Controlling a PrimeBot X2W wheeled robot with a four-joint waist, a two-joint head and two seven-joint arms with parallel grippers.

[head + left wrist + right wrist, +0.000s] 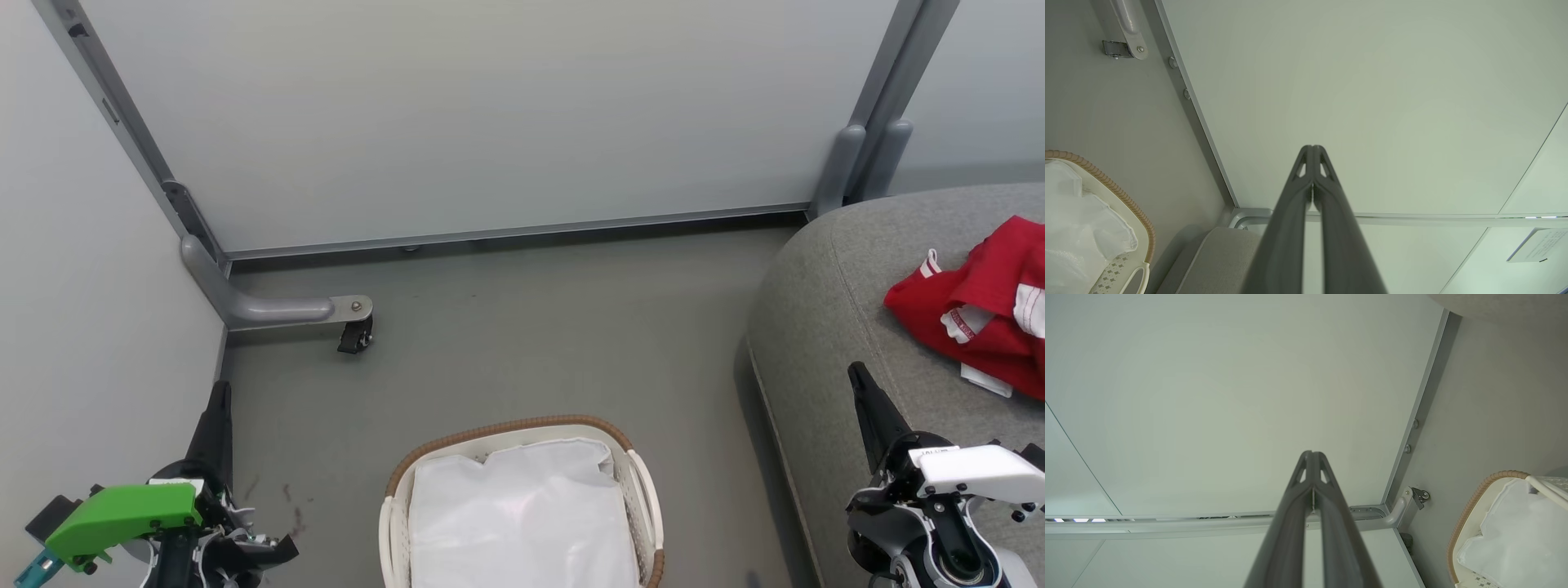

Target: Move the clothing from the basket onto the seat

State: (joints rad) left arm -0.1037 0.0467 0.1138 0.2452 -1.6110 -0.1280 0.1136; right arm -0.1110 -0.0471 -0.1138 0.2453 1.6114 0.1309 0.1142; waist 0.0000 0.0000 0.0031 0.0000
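Our left gripper [219, 396] is hovering clenched and empty left of the basket [506, 428], our right gripper [856, 374] likewise by the seat [824, 318], red clothing [976, 314] is lying on it.

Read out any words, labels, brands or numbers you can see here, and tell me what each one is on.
No text here can be read.
Neck label on the clothing: red print, too small to read.
White tag at the clothing's lower edge: nothing legible.
Paper sheet in the left wrist view: lines of print, too blurred.
White housing of the right gripper: small dark marking, too small.
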